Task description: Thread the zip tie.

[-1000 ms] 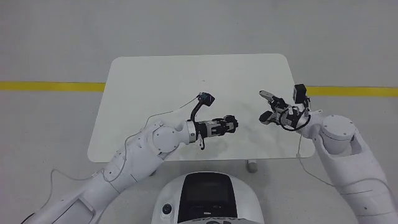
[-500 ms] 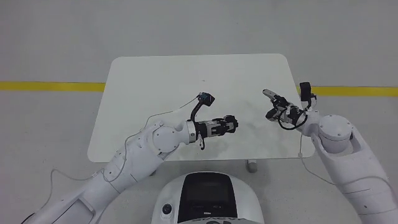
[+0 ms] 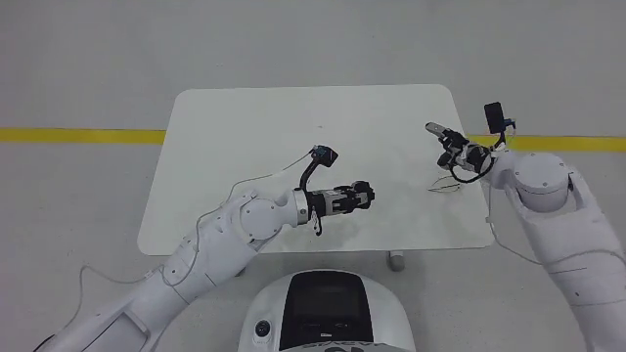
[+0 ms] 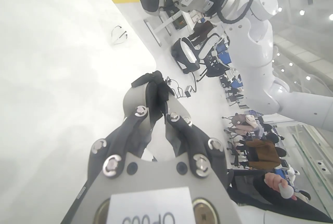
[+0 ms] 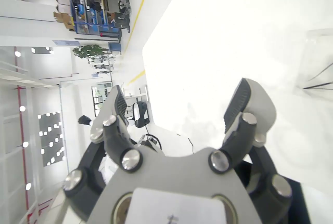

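Withdrawn rightward, the right tool (image 3: 439, 145) is spread empty, the left tool (image 3: 368, 196) closed empty; the zip tie (image 3: 442, 185), released, likely must be regrasped.

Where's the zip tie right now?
In the top view, the zip tie lies on the table near its right edge, close to the open right gripper but not held.
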